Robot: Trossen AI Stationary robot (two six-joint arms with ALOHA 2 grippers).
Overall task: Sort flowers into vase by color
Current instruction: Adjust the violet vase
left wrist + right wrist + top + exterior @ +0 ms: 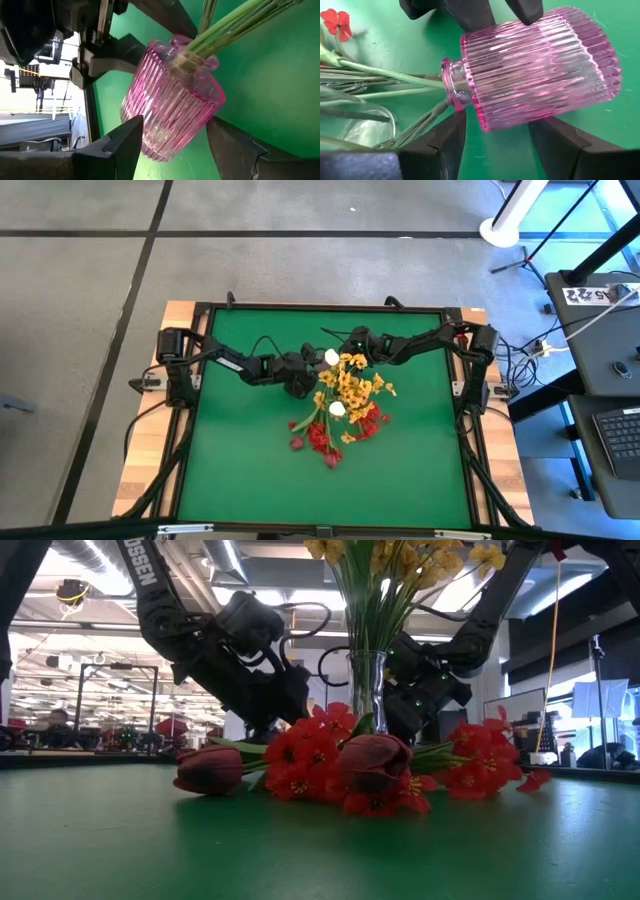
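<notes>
I am working around the pink ribbed vase, which is holding a bundle of green stems at the middle of the green table. My left gripper is sitting wide on either side of the vase body, fingers flanking the glass without clearly pressing it. My right gripper is doing the same from the opposite side, spread just as wide around the body. Yellow flowers are standing in a clear vase just beside the pink one, and red flowers and dark maroon tulips are lying on the table in front of it.

I am judging the ribbed glass as hard, slick and breakable, and top-heavy with stems in it, so I would take it low on the wide body, not at the narrow neck. The stems look thin and springy, best pinched gently mid-length.
</notes>
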